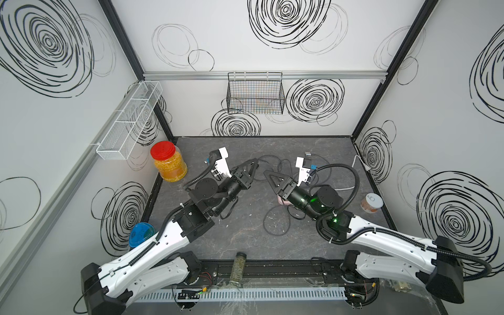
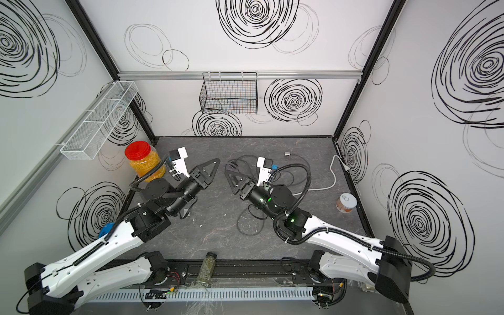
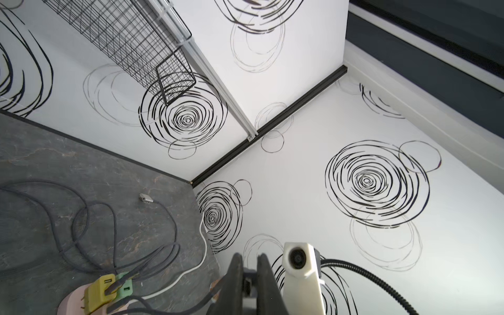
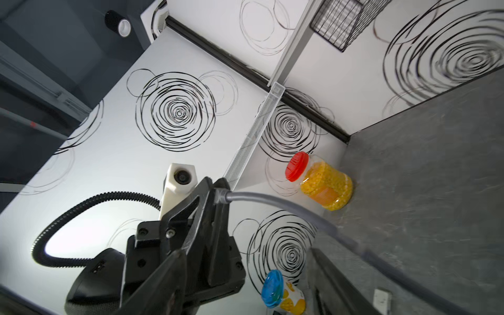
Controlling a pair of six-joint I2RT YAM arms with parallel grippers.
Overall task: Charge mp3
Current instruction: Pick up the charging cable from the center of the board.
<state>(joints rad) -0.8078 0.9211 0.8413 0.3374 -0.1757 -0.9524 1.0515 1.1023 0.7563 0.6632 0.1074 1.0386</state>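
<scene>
A small silver plug lies near the back of the table with a grey cable running from it. My left gripper (image 1: 255,162) (image 3: 251,257) is shut on the plug of a grey cable (image 4: 272,200); the right wrist view shows the plug at the fingertips (image 4: 215,185). Facing it a short way off, my right gripper (image 1: 266,173) (image 4: 245,251) stands open and holds nothing; the grey cable passes beside one of its fingers. A pink power strip (image 3: 72,304) under the right arm carries a yellow adapter (image 3: 99,290) and a green adapter (image 3: 126,285).
Black cable loops (image 1: 275,221) and a white cable (image 1: 354,166) lie on the table. A red-lidded jar (image 1: 167,161) stands back left, a blue-lidded cup (image 1: 141,234) at the left edge, a small jar (image 1: 371,203) at the right. A bottle (image 1: 238,268) lies at the front.
</scene>
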